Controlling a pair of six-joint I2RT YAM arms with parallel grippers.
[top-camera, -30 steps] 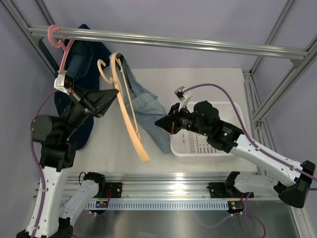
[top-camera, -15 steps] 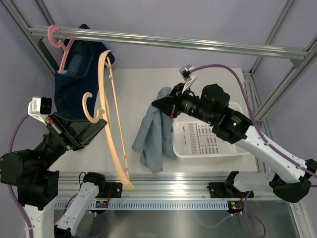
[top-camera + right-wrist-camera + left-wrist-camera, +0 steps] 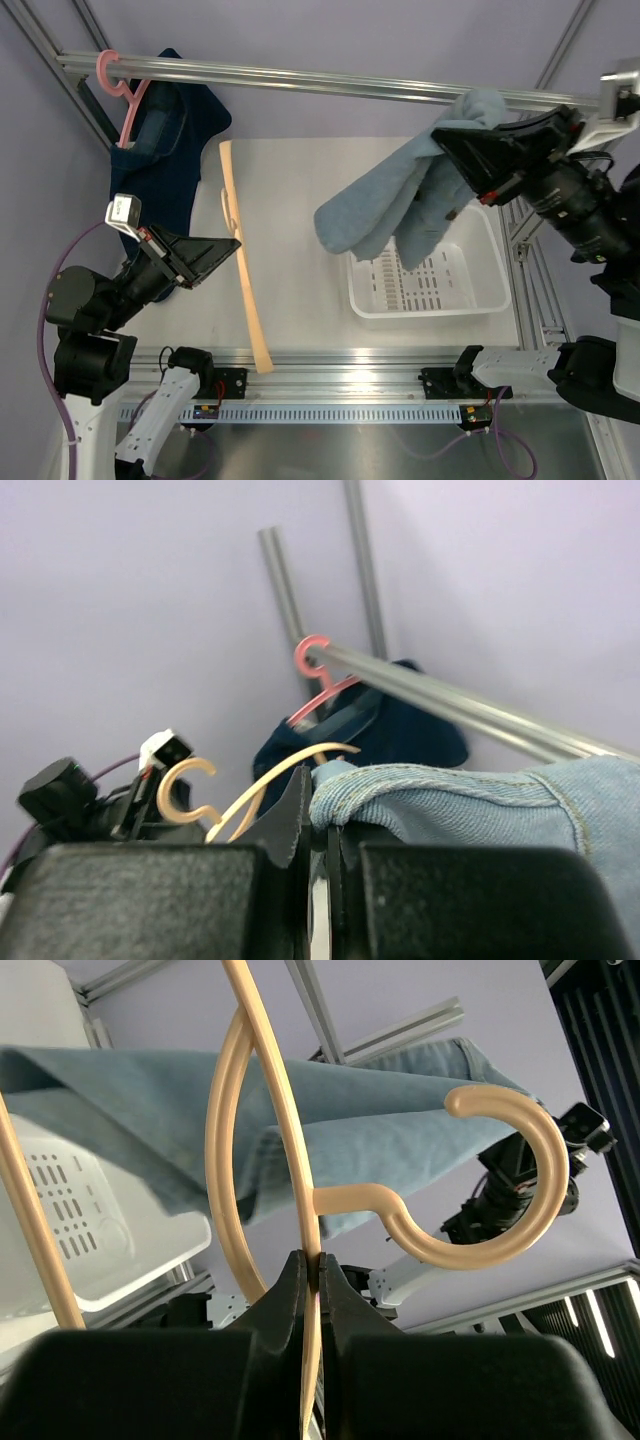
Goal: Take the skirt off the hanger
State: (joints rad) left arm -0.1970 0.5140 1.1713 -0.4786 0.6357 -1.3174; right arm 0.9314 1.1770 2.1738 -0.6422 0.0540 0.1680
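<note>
Hanging over basket: the light blue skirt (image 3: pixel 390 205) is drooping above the back left corner of the white basket (image 3: pixel 430 308), whose slotted floor is showing
Right arm: it is reaching high at the right, with the right gripper (image 3: pixel 447 140) pinching the skirt's stitched edge tight, just below the rail (image 3: pixel 330 83)
Left arm: it is sitting low at the left, with the left gripper (image 3: pixel 318 1280) clamping the tan hanger (image 3: pixel 243 270), which is slanting across the table (image 3: pixel 300 170), well apart from the skirt
Edges and room: bare table is showing between hanger and skirt; a dark garment (image 3: pixel 165 150) on a pink hanger (image 3: pixel 125 95) is hanging at the rail's left end
</note>
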